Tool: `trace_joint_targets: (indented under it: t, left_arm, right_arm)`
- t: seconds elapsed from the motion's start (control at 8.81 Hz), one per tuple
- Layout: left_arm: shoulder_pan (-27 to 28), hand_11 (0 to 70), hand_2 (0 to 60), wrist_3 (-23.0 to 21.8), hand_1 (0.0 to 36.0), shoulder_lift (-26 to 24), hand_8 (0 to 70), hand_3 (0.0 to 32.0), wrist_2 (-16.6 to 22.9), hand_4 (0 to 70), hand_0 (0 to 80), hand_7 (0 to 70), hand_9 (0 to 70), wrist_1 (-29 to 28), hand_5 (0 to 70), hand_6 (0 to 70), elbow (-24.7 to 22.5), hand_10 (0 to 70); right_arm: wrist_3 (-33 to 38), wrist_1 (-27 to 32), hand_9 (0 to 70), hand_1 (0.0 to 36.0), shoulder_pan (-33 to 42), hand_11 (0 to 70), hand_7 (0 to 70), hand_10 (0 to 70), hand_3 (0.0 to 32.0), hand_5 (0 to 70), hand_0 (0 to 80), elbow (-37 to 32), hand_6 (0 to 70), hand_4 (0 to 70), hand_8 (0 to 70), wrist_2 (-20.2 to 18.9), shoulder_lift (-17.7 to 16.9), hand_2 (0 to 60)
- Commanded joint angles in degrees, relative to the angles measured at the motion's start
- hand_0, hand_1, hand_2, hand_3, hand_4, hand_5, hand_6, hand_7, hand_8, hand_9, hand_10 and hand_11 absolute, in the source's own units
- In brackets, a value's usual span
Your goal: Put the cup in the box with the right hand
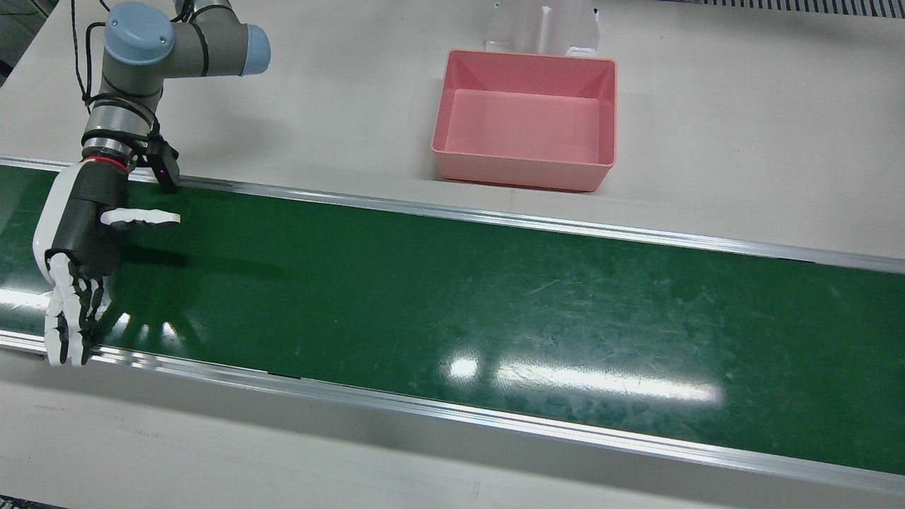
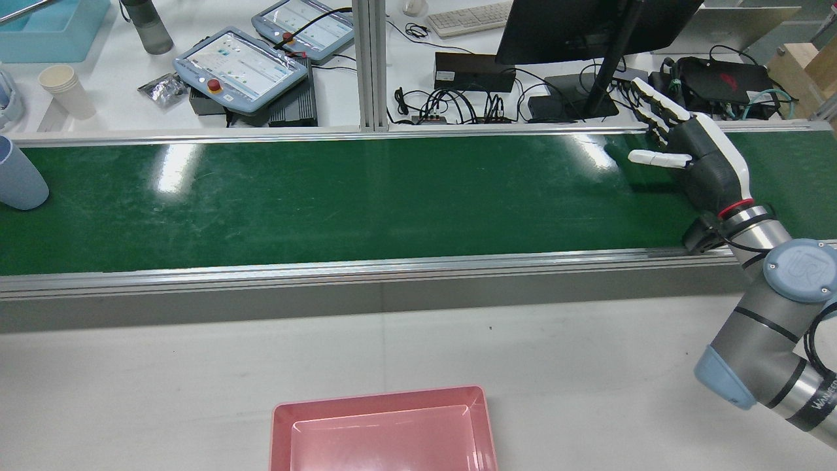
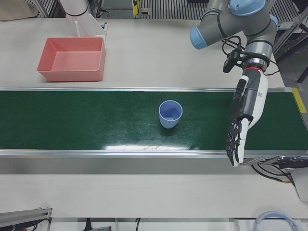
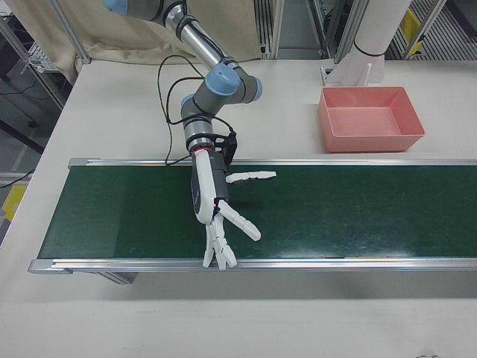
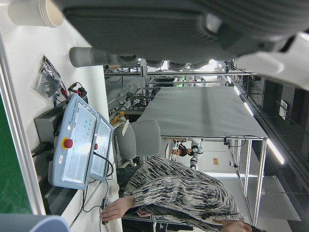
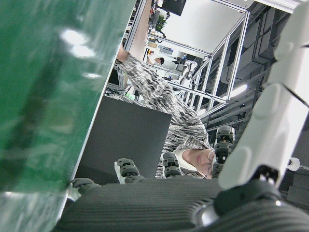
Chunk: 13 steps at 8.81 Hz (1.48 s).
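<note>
Blue cup (image 3: 170, 114) stands upright, mouth up, on the green conveyor belt (image 3: 96, 120), roughly mid-width of the belt. In the rear view the same cup (image 2: 19, 176) sits at the far left edge of the frame, well apart from the right robot hand.

Right robot hand (image 2: 696, 157) hangs over the belt at the opposite end, palm facing along the belt, fingers (image 2: 657, 104) spread and straight, thumb (image 2: 657, 157) stuck out sideways; it holds nothing. Right-front view shows it (image 4: 216, 209) the same way, fingertips reaching toward the belt's near rail.

Left robot hand (image 3: 243, 120) hangs over the belt beside the cup, fingers extended and pointing down at the near rail, empty, not touching the cup.

Pink box (image 1: 527, 120) sits on the pale bench (image 1: 742, 141) on the robot's side of the belt, open top, nothing inside. Same box (image 3: 73, 59) in the left-front view.

Beyond the belt in the rear view: 2 teach pendants (image 2: 242, 65), a stack of paper cups (image 2: 65, 90), a monitor (image 2: 588, 26), tangled cables. A person in a patterned top (image 5: 183, 193) shows in the left hand view.
</note>
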Motion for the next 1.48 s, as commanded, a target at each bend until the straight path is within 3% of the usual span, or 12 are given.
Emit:
trace_joint_targets:
  t: [0.0, 0.45, 1.36]
  left_arm:
    - [0.00, 0.0, 0.0, 0.00, 0.0, 0.00, 0.0, 0.0, -0.01, 0.0, 0.0, 0.0, 0.0, 0.00, 0.0, 0.0, 0.00, 0.0]
    - [0.00, 0.0, 0.0, 0.00, 0.0, 0.00, 0.0, 0.0, -0.01, 0.0, 0.0, 0.0, 0.0, 0.00, 0.0, 0.0, 0.00, 0.0]
    - [0.00, 0.0, 0.0, 0.00, 0.0, 0.00, 0.0, 0.0, -0.01, 0.0, 0.0, 0.0, 0.0, 0.00, 0.0, 0.0, 0.00, 0.0]
  right_arm:
    - [-0.91, -4.28, 8.0, 15.0, -0.12, 0.0, 16.8, 0.0, 28.2, 3.9, 48.0, 2.01, 0.6, 1.4, 4.9, -0.06, 0.04, 5.6]
    - [-8.20, -4.46, 6.9, 11.9, -0.65, 0.0, 11.5, 0.0, 29.6, 3.8, 46.0, 2.10, 0.0, 0.0, 5.1, -0.59, -0.40, 4.0]
    - [-13.67, -4.20, 7.3, 12.0, -2.06, 0.0, 10.8, 0.0, 27.4, 4.0, 46.2, 0.60, 0.1, 0.0, 5.8, -0.32, 0.57, 2.8]
